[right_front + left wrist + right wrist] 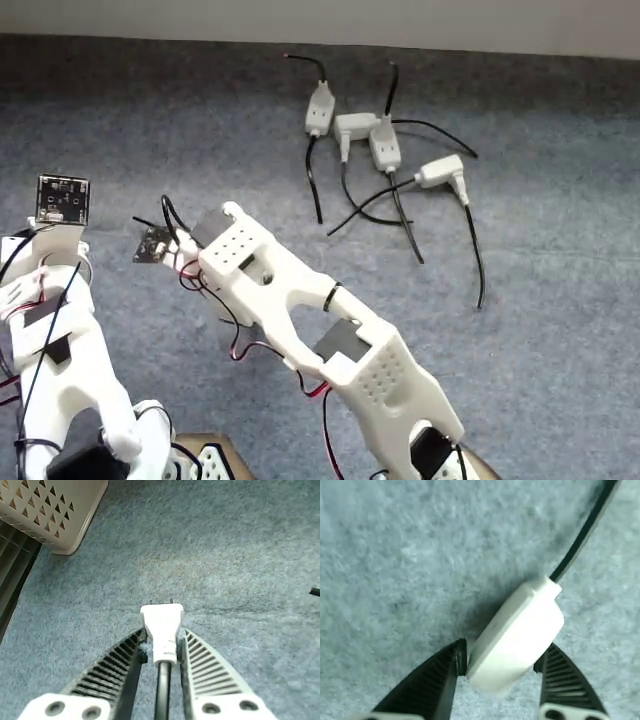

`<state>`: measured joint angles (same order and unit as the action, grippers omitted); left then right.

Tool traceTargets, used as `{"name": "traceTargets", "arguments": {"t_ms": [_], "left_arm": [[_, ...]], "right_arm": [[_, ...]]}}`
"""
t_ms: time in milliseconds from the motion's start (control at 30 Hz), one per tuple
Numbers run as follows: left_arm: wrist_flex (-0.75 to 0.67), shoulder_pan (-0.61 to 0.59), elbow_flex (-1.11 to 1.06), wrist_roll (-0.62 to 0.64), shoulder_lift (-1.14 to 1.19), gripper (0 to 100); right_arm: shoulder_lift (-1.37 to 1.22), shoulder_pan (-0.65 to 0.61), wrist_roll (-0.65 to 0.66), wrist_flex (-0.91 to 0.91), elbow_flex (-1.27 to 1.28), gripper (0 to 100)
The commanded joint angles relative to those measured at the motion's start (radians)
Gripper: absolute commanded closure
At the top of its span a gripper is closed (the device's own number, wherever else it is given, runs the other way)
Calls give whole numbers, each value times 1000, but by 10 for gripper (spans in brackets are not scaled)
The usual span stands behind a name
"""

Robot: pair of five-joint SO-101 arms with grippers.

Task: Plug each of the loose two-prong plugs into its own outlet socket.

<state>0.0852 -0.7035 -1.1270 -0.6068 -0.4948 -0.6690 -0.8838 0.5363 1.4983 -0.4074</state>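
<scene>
Grey-blue carpet [560, 330] throughout; left gripper [162, 636] clamps a two-prong plug [161, 625], prongs forward for insertion; right gripper [503, 655] pinches a white corded block [520, 630], presumably the socket, steadying it.

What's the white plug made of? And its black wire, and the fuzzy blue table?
The plug in the left hand looks like hard white plastic, smooth and slightly shiny; its two prongs are probably metal, though tiny here. The wire looks rubber- or plastic-coated: smooth, black. The table cover looks like carpet or felt, with fuzzy matted fibres.
</scene>
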Motion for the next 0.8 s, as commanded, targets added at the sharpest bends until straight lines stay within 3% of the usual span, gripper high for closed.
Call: {"name": "traceTargets", "arguments": {"t_ms": [0, 267, 467, 600, 767], "left_arm": [[-14, 13, 16, 6, -4, 994], [-14, 13, 5, 6, -2, 994], [-17, 12, -21, 6, -4, 994], [-17, 12, -22, 6, -4, 994], [-17, 12, -22, 6, -5, 994]], "right_arm": [[70, 13, 8, 39, -87, 774], [-27, -10, 5, 25, -96, 780], [-67, -5, 8, -62, -99, 890], [-70, 12, 14, -90, -166, 899], [-113, 42, 167, -211, -242, 901]]}}
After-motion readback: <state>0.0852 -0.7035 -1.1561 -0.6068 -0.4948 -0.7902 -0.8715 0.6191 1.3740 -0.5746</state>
